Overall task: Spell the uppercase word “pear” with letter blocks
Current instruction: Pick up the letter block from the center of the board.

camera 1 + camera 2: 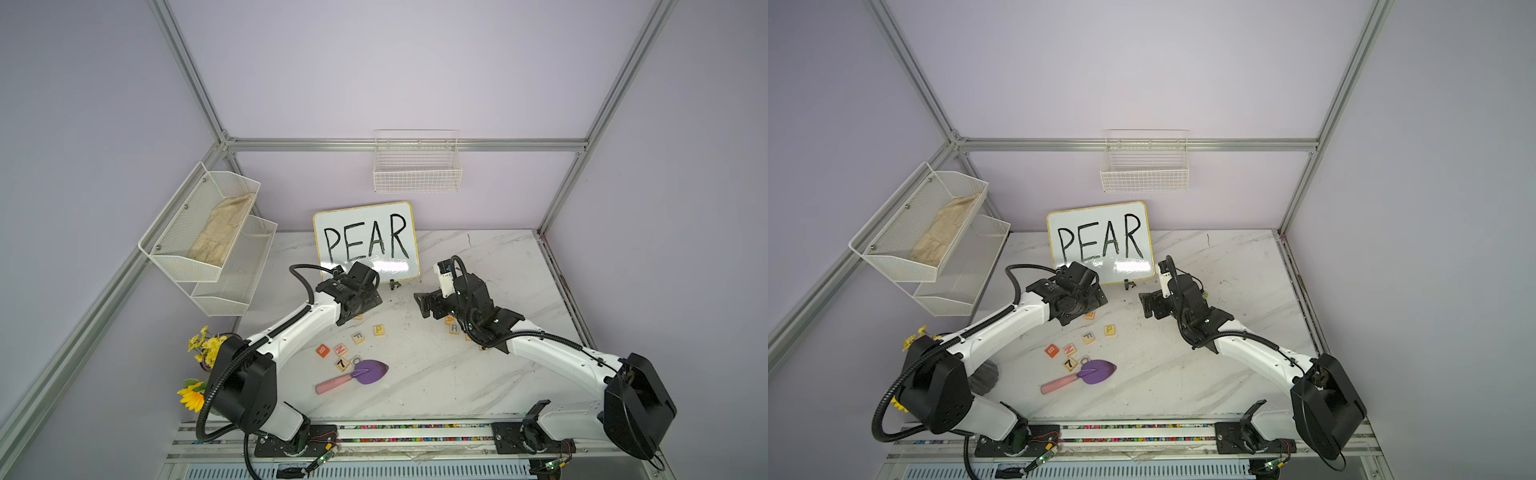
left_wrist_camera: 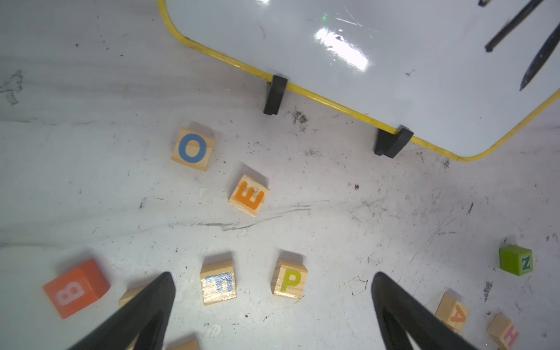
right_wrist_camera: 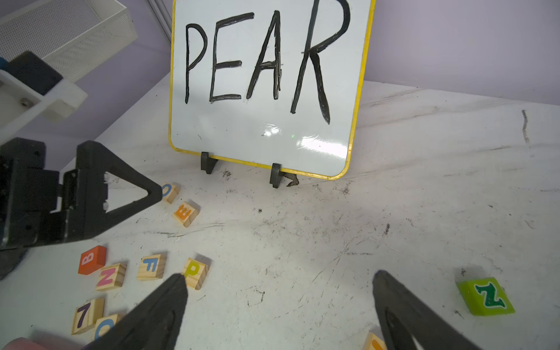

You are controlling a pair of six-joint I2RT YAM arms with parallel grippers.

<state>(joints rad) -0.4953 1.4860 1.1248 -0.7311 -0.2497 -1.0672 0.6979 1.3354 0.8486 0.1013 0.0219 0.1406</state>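
Note:
The yellow P block (image 2: 289,280) lies on the marble table, also seen in both top views (image 1: 378,330) (image 1: 1109,330). In the left wrist view it shows between the spread fingers of my open left gripper (image 2: 272,277), touching neither. The orange E block (image 2: 249,195) lies further toward the whiteboard. The orange A block (image 2: 454,315) and the blue R block (image 1: 454,328) lie under my right arm. My right gripper (image 3: 280,276) is open and holds nothing, over bare table. Its one fingertip overlaps the P block (image 3: 194,272) in the right wrist view.
A whiteboard (image 1: 365,243) reading PEAR stands at the back. Other blocks lie around: blue O (image 2: 193,148), F (image 1: 358,337), orange B (image 1: 322,350), N (image 1: 340,349), 7 (image 1: 342,364), a green one (image 3: 486,297). A purple trowel (image 1: 365,372) lies nearer the front. Mesh shelves (image 1: 203,232) hang at left.

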